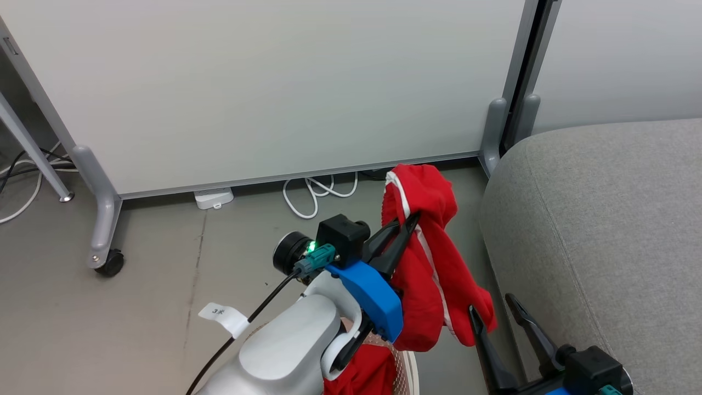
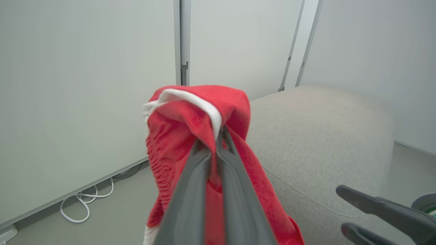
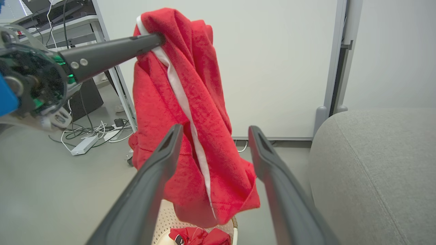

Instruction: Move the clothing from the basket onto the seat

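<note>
— Left gripper (image 1: 411, 222)?
— Raised, reaching forward, clamped tight on a red garment (image 1: 428, 263) hanging above the basket (image 3: 163, 217), near the seat (image 1: 603, 219).
— Right gripper (image 1: 490, 303)?
— Low, spread wide, gripping nothing.
— More clothing?
— Red fabric (image 3: 201, 236) down in the basket, probably the second piece, partly hidden.

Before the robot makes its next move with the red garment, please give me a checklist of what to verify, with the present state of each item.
1. Grip: the left hand is shut on the hanging garment: ok.
2. Spare hand: the right hand is open and holds nothing: ok.
3. Lower hem apart from the rim of the basket: cannot tell.
4. Free path to the seat: probably not ok. In the head view the right hand stands between the garment's lower end and the seat.
5. Basket emptied: not ok. A second garment lies inside.
</note>
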You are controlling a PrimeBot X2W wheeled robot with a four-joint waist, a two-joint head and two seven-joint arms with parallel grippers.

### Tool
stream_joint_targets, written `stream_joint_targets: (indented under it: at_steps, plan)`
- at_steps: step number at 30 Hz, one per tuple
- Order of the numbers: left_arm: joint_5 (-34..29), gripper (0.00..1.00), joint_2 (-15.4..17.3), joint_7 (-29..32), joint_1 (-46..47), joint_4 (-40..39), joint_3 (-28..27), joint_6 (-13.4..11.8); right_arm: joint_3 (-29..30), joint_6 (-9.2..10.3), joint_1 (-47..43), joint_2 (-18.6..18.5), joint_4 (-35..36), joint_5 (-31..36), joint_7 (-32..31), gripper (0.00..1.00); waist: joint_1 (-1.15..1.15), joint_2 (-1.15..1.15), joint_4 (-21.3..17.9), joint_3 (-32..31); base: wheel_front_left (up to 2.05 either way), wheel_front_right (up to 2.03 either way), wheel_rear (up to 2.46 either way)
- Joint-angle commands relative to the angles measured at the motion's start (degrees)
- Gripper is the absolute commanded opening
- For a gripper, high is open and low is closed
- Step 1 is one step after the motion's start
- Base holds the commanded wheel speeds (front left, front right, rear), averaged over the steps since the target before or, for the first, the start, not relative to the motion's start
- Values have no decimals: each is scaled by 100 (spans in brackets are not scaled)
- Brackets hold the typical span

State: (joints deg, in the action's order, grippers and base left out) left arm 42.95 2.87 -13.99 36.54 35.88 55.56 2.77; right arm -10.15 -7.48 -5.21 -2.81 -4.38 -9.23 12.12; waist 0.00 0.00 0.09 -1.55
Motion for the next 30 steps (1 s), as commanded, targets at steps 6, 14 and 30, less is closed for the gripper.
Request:
stream_joint_targets:
  at_steps: [6,14,30]
  plan:
    - [249,0,3,41,503,-164,346,-140,-185,-3,-105,-13,-36,-100,-37,100,0,0,64,-83,0,0,0]
    - [618,0,2,34,929,-389,814,-314,-292,-3,-42,-14,-94,-82,-78,100,0,0,118,-93,0,0,0]
    - [1107,0,1,-96,1182,-437,1326,-494,-542,-3,638,-14,-343,-97,-586,100,0,0,71,-35,0,0,0]
